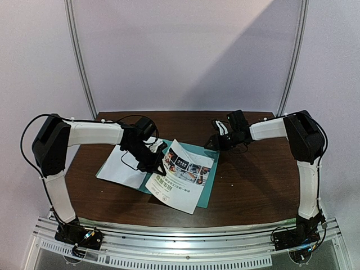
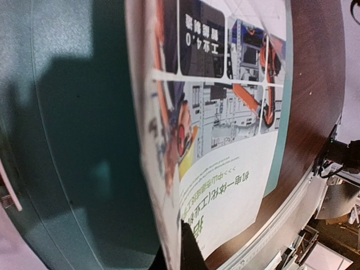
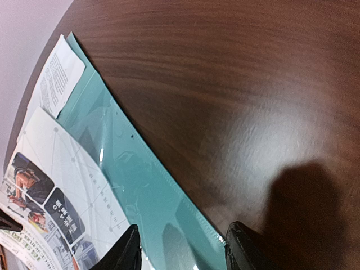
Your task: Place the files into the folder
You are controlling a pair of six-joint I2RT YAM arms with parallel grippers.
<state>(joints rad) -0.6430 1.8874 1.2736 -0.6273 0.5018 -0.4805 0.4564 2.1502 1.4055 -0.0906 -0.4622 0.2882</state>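
Folder [image 3: 135, 174]: teal, flat near the desk's centre; largely covered, only its far and right margins show.
Colour sheet [image 1: 181, 175]: on the folder, left edge lifted and bowed.
Text sheet [image 1: 119, 169]: toward the left edge, partly hidden by the left arm.
Left end effector [image 1: 158, 164]: clenched on the colour sheet's left edge, fingers barely visible.
Right end effector [image 3: 181, 244]: released, fingers spread over the folder's right margin.
Desk [image 1: 253, 180]: dark glossy wood.
Room: pale walls.

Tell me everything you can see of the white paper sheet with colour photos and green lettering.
The white paper sheet with colour photos is thin, printed with photo panels and green lettering. It lies skewed across the teal-green plastic folder, near the middle of the dark wooden table. Its left edge curls up, apparently pinched by the left gripper.
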